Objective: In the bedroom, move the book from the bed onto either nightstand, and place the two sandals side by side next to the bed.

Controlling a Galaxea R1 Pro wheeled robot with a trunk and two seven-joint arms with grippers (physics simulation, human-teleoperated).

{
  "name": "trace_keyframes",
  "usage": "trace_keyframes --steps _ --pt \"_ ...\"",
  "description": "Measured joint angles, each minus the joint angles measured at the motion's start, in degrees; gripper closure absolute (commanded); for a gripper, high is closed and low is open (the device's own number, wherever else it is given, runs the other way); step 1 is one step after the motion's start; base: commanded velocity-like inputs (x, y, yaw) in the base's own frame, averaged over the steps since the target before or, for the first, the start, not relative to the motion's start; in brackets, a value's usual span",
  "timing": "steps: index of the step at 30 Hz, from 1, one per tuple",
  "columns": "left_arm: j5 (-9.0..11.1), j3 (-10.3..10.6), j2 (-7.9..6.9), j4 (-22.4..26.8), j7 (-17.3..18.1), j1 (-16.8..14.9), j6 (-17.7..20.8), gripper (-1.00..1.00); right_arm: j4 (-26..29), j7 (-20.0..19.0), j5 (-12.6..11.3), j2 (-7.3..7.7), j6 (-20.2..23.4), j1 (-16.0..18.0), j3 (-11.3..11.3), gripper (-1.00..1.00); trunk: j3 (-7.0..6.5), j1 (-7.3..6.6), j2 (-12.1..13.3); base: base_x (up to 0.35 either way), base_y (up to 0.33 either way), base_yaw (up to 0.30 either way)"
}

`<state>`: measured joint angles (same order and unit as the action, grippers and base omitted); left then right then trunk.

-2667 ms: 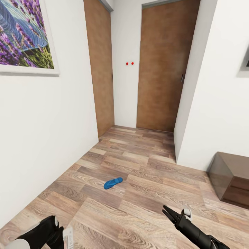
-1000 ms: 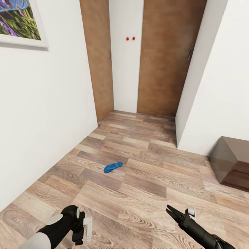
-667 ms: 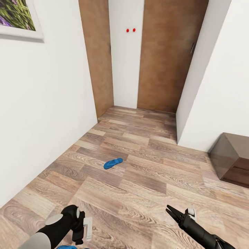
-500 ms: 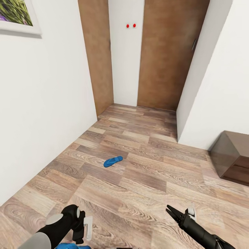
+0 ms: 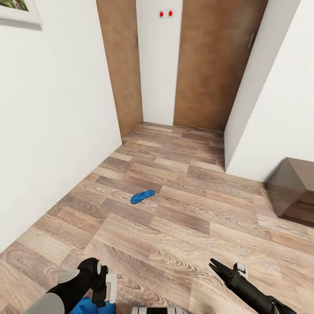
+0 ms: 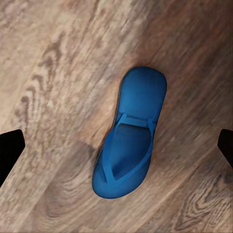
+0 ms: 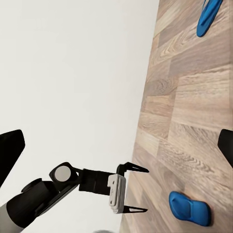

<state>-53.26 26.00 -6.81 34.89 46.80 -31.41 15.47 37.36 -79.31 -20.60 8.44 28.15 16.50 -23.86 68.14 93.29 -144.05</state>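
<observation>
One blue sandal [image 5: 142, 196] lies on the wood-plank floor some way ahead of me, also seen in the right wrist view [image 7: 208, 17]. The second sandal [image 5: 92, 307] lies on the floor at the picture's bottom left, right beneath my left gripper [image 5: 104, 296]. In the left wrist view this sandal [image 6: 128, 138] lies strap up between the widely spread fingers, and the left gripper [image 6: 118, 148] hovers open above it. The right wrist view has the left gripper [image 7: 133, 189] open beside that sandal [image 7: 190, 208]. My right gripper [image 5: 214, 265] hangs open and holds nothing. Book and bed are out of view.
A white wall [image 5: 52, 122] runs along the left. Two brown doors [image 5: 209, 65] close off the short corridor ahead. A white wall corner [image 5: 244, 122] juts out at right. A dark brown wooden cabinet [image 5: 290, 192], cut off by the frame, stands at the right edge.
The head view has tilted down, so the picture on the wall has slid up and mostly out. The near sandal has come into view under my left gripper. Both arms have hardly moved.
</observation>
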Motion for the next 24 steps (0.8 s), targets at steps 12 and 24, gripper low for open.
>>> trace_keyframes --steps 12,24 --pt "-0.01 -0.24 -0.38 0.59 -0.05 -0.02 0.02 -1.0 0.0 0.0 0.01 0.0 -0.06 0.0 0.0 -1.0 2.66 0.31 -0.16 0.0 0.0 0.0" --pt "0.28 -0.41 -1.22 2.73 -0.06 -0.03 0.07 -1.0 0.0 0.0 0.06 0.0 -0.08 0.0 0.0 -1.0 4.22 0.49 -0.26 0.0 0.0 0.0"
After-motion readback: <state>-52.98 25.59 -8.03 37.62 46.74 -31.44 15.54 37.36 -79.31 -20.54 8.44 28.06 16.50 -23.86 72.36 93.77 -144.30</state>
